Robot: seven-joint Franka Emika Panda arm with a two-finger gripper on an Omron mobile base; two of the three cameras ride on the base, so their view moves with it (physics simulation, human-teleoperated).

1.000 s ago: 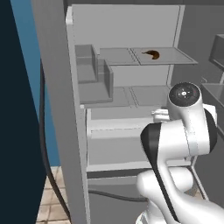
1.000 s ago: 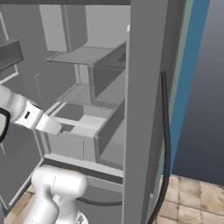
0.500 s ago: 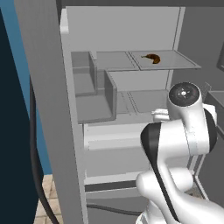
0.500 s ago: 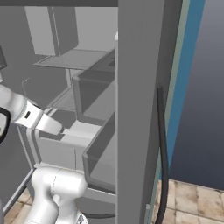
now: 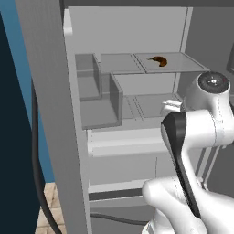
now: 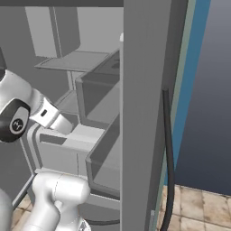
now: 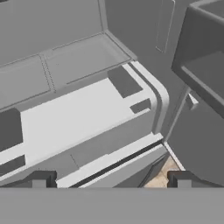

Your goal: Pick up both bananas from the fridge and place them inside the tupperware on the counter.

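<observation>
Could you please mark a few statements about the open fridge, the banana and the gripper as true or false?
1. A banana lies on the upper shelf of the fridge. True.
2. The gripper is shut on a banana. False: its jaws stand open and hold nothing.
3. The fridge door is closed. False: it is open, with shelves and door bins in view.
4. A black cable runs down beside the fridge wall in the right base view. True.
5. The banana sits in a door bin. False: it is on the shelf, apart from the bins.
</observation>
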